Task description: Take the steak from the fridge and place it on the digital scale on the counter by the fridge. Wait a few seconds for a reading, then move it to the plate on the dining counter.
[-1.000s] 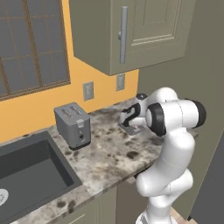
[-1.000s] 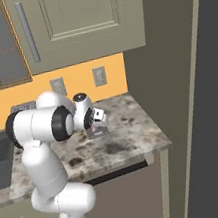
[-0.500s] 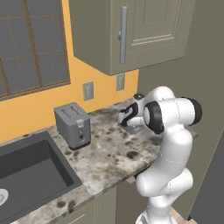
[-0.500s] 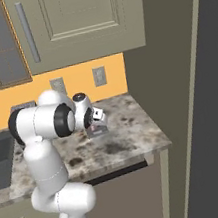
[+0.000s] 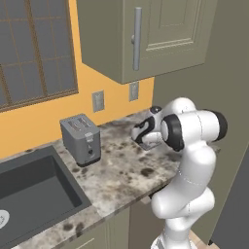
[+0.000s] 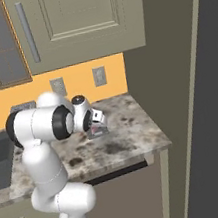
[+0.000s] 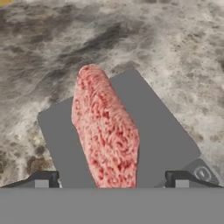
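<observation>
My gripper (image 7: 112, 179), jaws spread wide on either side of the steak (image 7: 106, 131), gripping nothing. Steak lies on the scale (image 7: 162, 131), which rests on the counter (image 7: 175, 52). Farther left along the counter: toaster (image 5: 80, 139), then sink (image 5: 34, 194).

Soft, even light all round, no glare anywhere. The arm (image 5: 192, 160) throws only a faint shadow on the worktop (image 5: 116, 170). The hand view looks soft and blurry; the base views are coarse.
</observation>
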Robot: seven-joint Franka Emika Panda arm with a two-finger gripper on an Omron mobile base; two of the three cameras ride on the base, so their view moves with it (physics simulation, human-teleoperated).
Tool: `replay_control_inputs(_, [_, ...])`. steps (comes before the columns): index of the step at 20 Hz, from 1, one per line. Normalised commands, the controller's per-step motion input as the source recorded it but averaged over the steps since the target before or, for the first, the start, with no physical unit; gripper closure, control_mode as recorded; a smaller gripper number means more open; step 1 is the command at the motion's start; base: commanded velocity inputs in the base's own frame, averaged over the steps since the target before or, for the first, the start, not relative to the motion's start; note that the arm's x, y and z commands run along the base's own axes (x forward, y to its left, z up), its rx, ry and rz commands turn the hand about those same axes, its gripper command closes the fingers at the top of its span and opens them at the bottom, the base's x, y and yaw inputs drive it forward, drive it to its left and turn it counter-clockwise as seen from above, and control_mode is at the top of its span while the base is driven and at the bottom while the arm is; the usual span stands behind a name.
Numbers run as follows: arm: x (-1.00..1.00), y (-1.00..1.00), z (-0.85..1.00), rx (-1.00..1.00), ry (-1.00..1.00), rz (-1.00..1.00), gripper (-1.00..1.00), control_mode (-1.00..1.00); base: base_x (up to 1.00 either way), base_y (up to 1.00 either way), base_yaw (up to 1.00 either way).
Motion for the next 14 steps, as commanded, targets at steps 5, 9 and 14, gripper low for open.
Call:
replay_control_inputs(5, [-0.32, 0.0, 0.27, 0.0, -0.17, -0.01, -1.0, -1.0, 0.0, 0.0, 0.0])
replay_control_inputs(9, [-0.22, 0.0, 0.7, 0.0, -0.18, -0.02, -1.0, -1.0, 0.0, 0.0, 0.0])
replay_control_inputs(14, [-0.13, 0.0, 0.55, 0.0, -0.08, -0.01, -1.0, -1.0, 0.0, 0.0, 0.0])
